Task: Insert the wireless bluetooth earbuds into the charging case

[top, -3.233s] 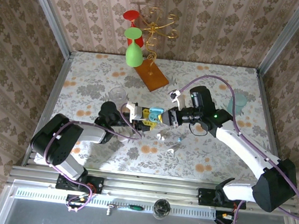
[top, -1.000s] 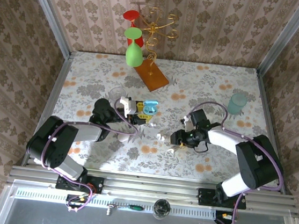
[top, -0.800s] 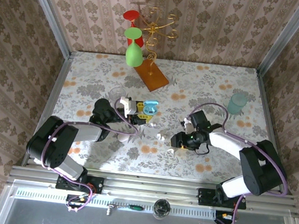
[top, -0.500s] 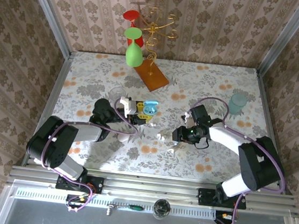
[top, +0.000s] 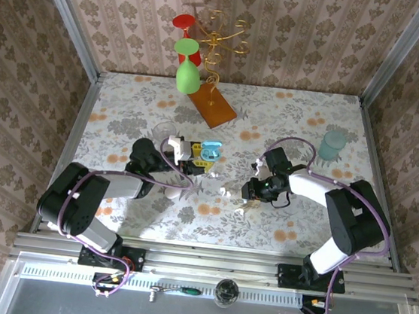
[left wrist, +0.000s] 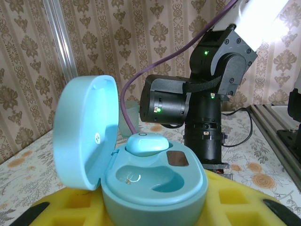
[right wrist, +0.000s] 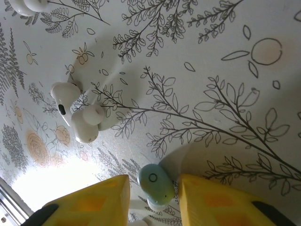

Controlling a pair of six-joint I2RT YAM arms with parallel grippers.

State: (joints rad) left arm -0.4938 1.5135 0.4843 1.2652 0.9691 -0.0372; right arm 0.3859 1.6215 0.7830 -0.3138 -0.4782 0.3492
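Observation:
My left gripper (top: 194, 157) (left wrist: 153, 212) is shut on the pale blue charging case (top: 210, 151) (left wrist: 155, 186), its yellow pads under the base. The lid stands open at the left. One blue earbud (left wrist: 146, 142) sits in the far slot, and the near slot is empty. My right gripper (top: 249, 191) (right wrist: 154, 190) is low over the table. Its yellow fingers (right wrist: 91, 200) stand either side of a pale blue earbud (right wrist: 155, 181) lying on the cloth. A strip of table shows between the left finger and the earbud. White earbuds (right wrist: 77, 115) (top: 224, 193) lie just beyond.
Another white earbud (top: 240, 211) lies near the right gripper. A clear glass (top: 165, 131) stands behind the left arm and a teal cup (top: 332, 144) at the far right. The wooden stand with hanging glasses (top: 214, 106) is at the back.
The right gripper's jaws have widened around the pale blue earbud, and that arm has shifted slightly away from the table's front edge. The left arm and the case have not moved.

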